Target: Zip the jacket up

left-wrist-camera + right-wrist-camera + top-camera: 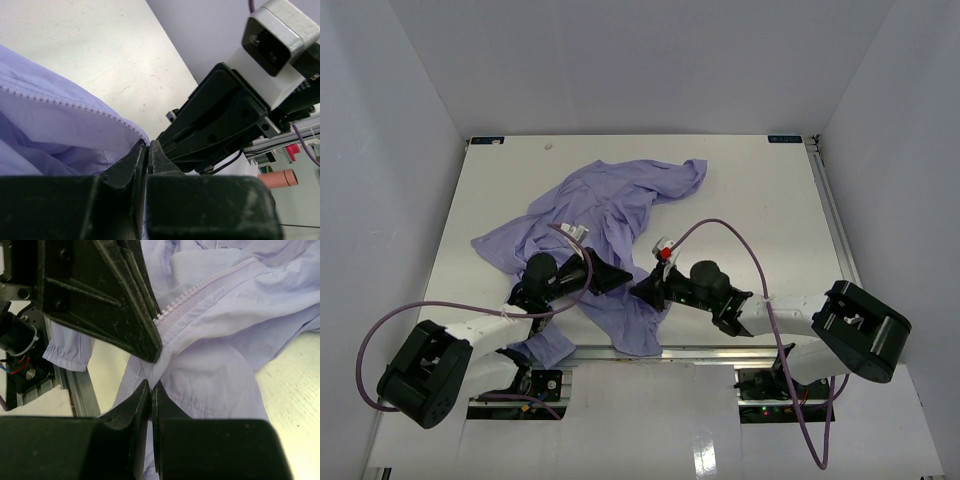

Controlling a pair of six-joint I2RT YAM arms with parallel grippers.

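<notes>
The lavender jacket [620,200] lies crumpled across the middle of the table, its lower part reaching the near edge. My left gripper [623,276] and right gripper [638,291] meet tip to tip over that lower part. In the left wrist view the left gripper [148,146] is shut on the jacket [50,135], right where a row of zipper teeth [65,102] ends. In the right wrist view the right gripper [151,386] is shut on a fold of the jacket [225,365], just below a second zipper row [200,287]. The left arm's finger [100,290] pinches the cloth directly above it.
White walls enclose the table [760,200] on three sides. An aluminium rail [700,350] runs along the near edge, with both arm bases below it. Purple cables [730,230] loop over the arms. A sleeve cuff [65,347] hangs near the rail [75,385].
</notes>
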